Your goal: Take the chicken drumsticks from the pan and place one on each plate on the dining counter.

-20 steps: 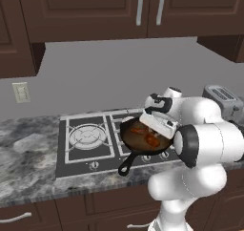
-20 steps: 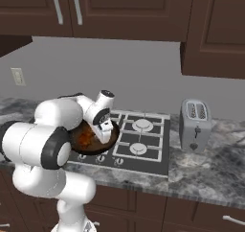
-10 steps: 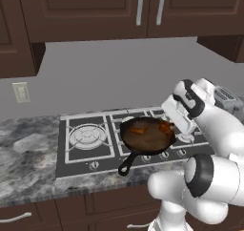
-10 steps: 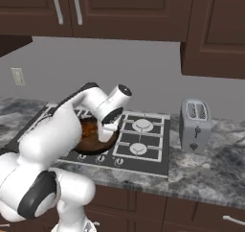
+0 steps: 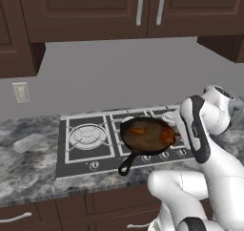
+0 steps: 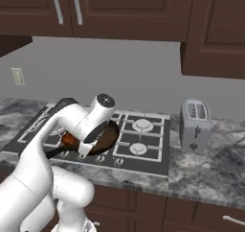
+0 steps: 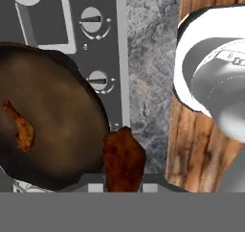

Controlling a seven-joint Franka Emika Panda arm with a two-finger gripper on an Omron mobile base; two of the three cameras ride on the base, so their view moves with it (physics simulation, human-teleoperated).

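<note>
Gripper [image 7: 123,185] clenched on drumstick [image 7: 123,161], held just off pan [image 7: 48,118] rim, above hob [image 5: 90,141] knob strip near worktop [image 5: 28,163] front edge. Second drumstick [image 7: 20,128] lies inside pan. Pan sits on hob, handle [image 5: 127,164] pointing toward front edge. Toaster [image 6: 195,125] stands on worktop right of hob.

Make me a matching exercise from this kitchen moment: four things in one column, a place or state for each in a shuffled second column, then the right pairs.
1. held drumstick
2. other drumstick
3. pan
4. toaster

a. on the hob
b. lying inside the pan
c. on the counter right of the hob
d. pinched in the gripper, just off the pan's rim

Pairs: 1-d, 2-b, 3-a, 4-c
</note>
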